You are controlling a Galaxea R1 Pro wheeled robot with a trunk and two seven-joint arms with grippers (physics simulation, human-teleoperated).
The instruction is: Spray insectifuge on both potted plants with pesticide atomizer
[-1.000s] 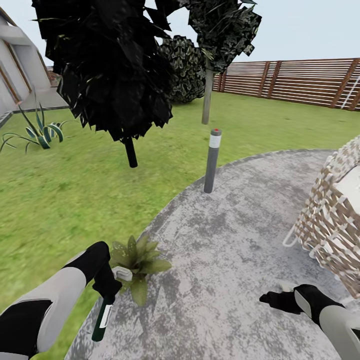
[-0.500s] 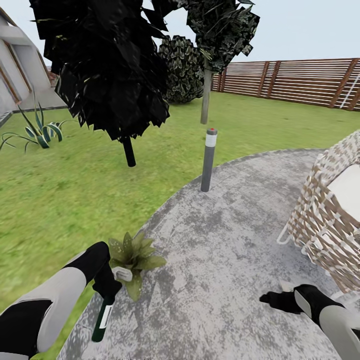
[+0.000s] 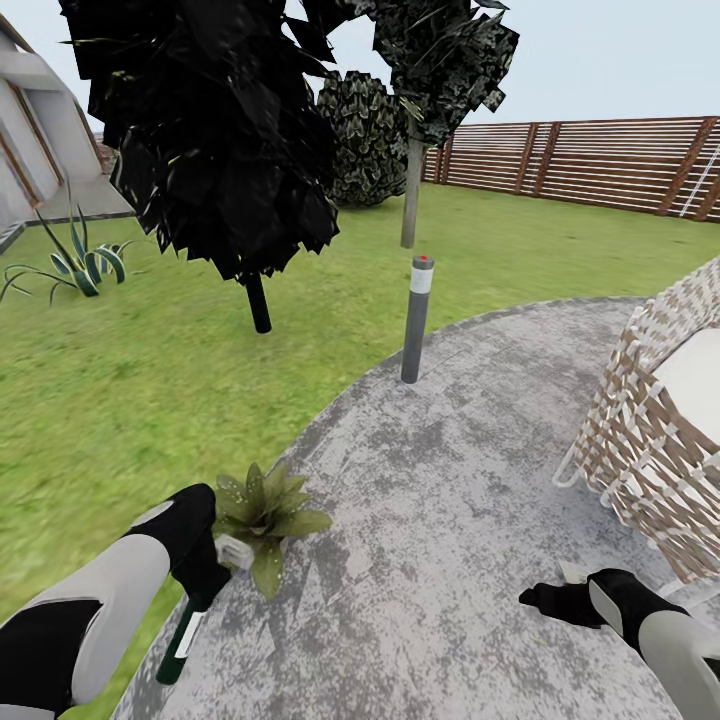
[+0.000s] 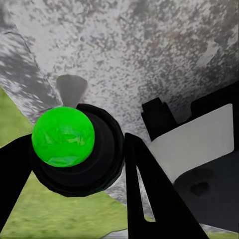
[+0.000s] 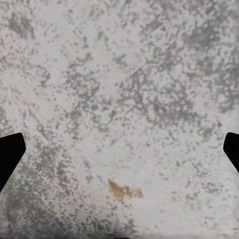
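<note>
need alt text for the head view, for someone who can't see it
The robot's left gripper holds a dark-green atomizer bottle beside a small speckled potted plant at the edge of a round grey patio. The right gripper hangs low over the patio, near a woven chair. Beyond lie lawn, a bollard lamp, dark trees and a wooden fence.

left gripper (image 3: 200, 585) hangs just beside the potted plant (image 3: 265, 510), jaws clamped on the pesticide atomizer (image 3: 180, 640); right gripper (image 3: 545, 600), well apart from it, jaws spread wide.
</note>
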